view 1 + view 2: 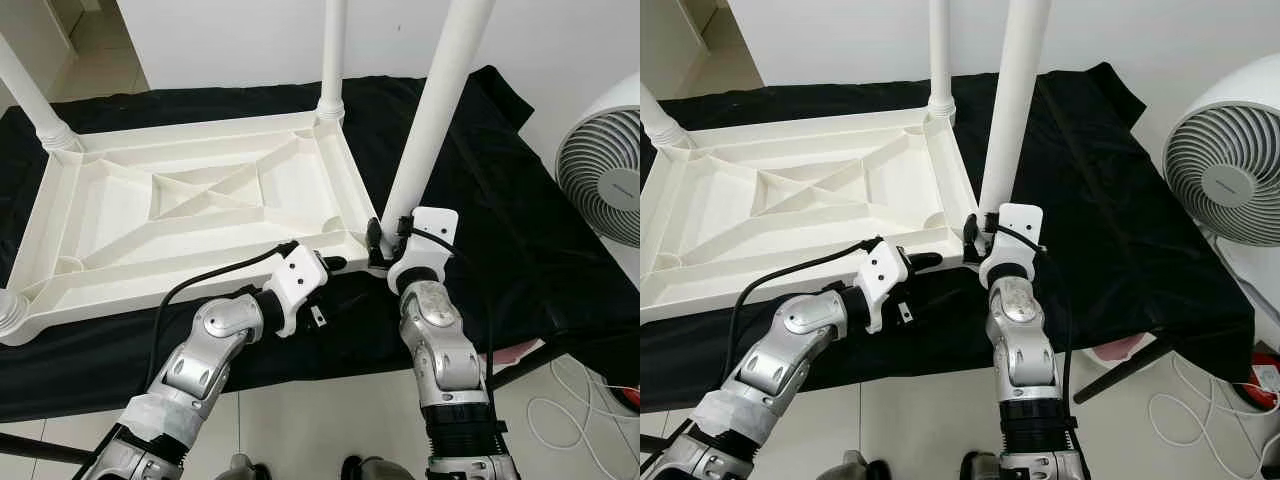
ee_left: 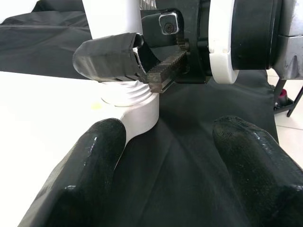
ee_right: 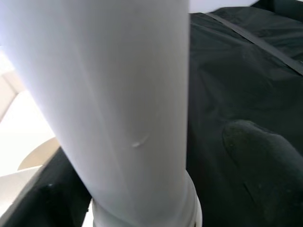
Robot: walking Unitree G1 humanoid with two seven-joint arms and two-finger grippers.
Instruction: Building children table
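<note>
Right pincer (image 1: 385,243) is open around the table leg (image 1: 430,120) at its base.
The leg rises straight up from it; the open left pincer (image 1: 335,263) waits beside the tabletop (image 1: 180,215) corner.

A wide black fabric sheet (image 1: 500,210) lies spread over a table on the pale tiled floor (image 1: 330,420). Just off the sheet's right edge stands a round white plastic fan (image 1: 1225,165) with curved grille slats. Below the fan, white cables (image 1: 1200,405) loop on the tiles, and a thin black metal leg (image 1: 1120,368) slants out from under the sheet's right corner. A white wall (image 1: 230,40) rises behind the sheet's far edge.
</note>
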